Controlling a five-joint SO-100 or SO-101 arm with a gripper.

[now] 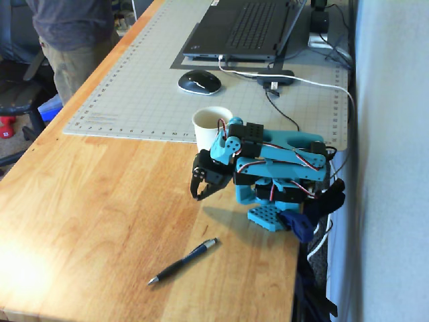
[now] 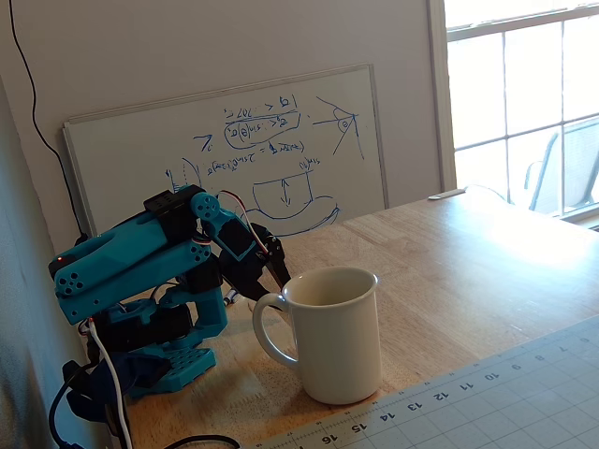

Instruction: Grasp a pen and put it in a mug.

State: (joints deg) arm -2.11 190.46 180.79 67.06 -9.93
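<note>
The dark pen [image 1: 182, 261] with a silvery tip lies flat on the wooden table near its front edge, apart from everything else. The white mug [image 1: 210, 123] stands upright at the edge of the grey cutting mat, just behind the folded blue arm; in the other fixed view the mug [image 2: 337, 337] fills the foreground with its handle to the left. My black gripper [image 1: 199, 193] hangs tip-down just above the table, between mug and pen, with its fingertips together and nothing held. It shows left of the mug's handle in the other fixed view [image 2: 262, 281]. I can make out only a bit of the pen behind the gripper in that view.
A black-and-white mouse [image 1: 199, 82], a laptop [image 1: 244, 27] and cables lie on the cutting mat [image 1: 134, 87] behind the mug. A person [image 1: 70, 40] stands at the table's far left. A whiteboard [image 2: 234, 150] leans against the wall.
</note>
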